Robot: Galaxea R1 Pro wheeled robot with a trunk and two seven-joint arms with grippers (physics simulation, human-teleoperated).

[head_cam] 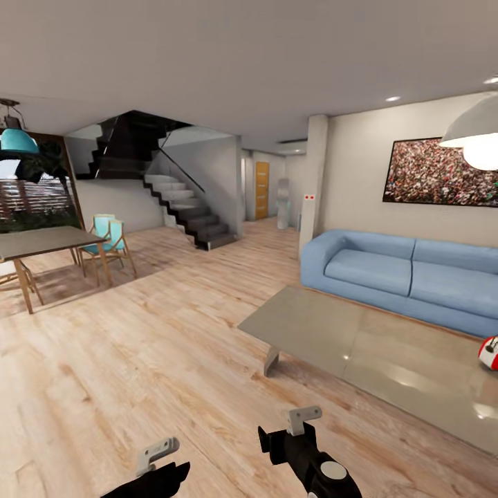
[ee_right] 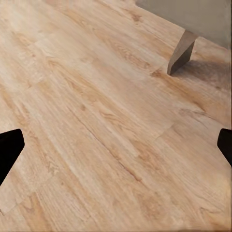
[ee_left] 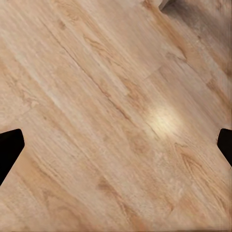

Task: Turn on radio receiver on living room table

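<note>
Grippers low and forward of the trunk, both empty. Left gripper (ee_left: 116,145) has its fingers spread wide, dark tips at the edges of its wrist view, bare plank floor (ee_left: 111,96) between them. Right gripper (ee_right: 116,145) likewise spread wide over the floor, with the table's angled leg (ee_right: 180,53) just beyond it.

Outward from the right gripper (head_cam: 294,425): the table (head_cam: 325,332) begins a short way ahead and to its right, grey top running off further right. The radio receiver (head_cam: 489,353) sits at the far right of that top, well apart from either hand (red body with white stripes, half cut off by the picture's edge; no switch can be made out). Left gripper (head_cam: 162,453) is farther still from it.

Step in hand, as I judge it: approach, not reach. Next move calls for turning and rolling the base rightward along the table until the radio is within the right arm's range.

Around: blue sofa (head_cam: 401,270) behind the table, crowd photograph (head_cam: 439,173) above it, pendant lamp (head_cam: 477,138). Dining table (head_cam: 41,242), teal chairs (head_cam: 107,235) and staircase (head_cam: 180,200) lie well off beyond the left hand. Likely obstacle: the table's near edge and leg against the base.
</note>
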